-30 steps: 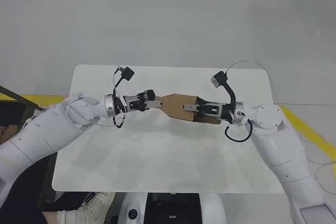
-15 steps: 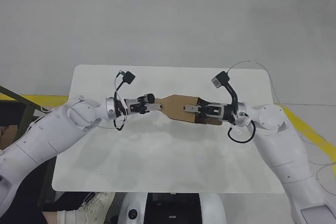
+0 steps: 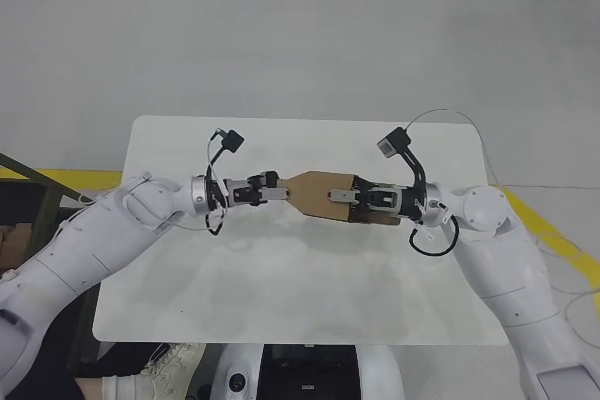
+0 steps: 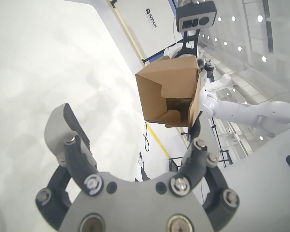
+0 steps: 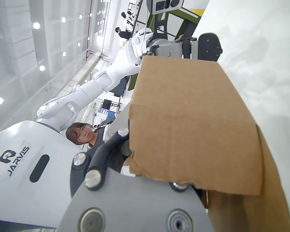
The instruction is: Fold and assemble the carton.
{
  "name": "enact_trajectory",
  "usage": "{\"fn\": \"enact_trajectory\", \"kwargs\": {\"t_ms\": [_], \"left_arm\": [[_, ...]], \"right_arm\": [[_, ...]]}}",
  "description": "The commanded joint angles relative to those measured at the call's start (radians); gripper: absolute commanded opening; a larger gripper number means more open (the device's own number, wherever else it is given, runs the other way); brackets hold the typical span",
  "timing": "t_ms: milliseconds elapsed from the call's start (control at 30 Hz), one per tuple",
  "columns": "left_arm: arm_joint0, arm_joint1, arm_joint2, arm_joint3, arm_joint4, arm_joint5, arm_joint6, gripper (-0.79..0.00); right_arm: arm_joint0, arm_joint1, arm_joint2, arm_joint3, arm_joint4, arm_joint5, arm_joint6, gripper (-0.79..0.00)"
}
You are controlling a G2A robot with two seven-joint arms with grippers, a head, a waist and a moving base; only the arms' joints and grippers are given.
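at frame centre the right pincer [image 3: 365, 197] clamps the carton [image 3: 320, 190]; the left pincer [image 3: 272, 186], spread apart, sits at its open end. likely flap-folding; next, push the loose flap [image 4: 193, 107] inward.

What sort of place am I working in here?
Most likely a robot test hall or lab, not a home: a white table with yellow floor tape beside it, rows of ceiling lights high overhead, and a white partition board beyond the carton.
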Motion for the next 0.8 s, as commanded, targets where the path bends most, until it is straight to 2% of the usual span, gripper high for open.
{"fn": "enact_trajectory", "kwargs": {"t_ms": [0,533,767], "left_arm": [[0.006,-0.006,-0.005,-0.002,0.007,-0.001,-0.016,0.000],[0.045,-0.041,-0.079,0.006,0.054,-0.011,-0.024,0.000],[0.086,-0.036,-0.130,-0.008,0.070,-0.109,-0.050,0.000]], "right_arm": [[0.001,0.000,-0.002,0.001,0.002,0.001,-0.001,-0.785],[0.004,0.001,-0.007,0.000,0.017,-0.001,0.005,-0.785],[0.002,0.002,-0.003,0.003,0.028,0.000,0.003,-0.785]]}}
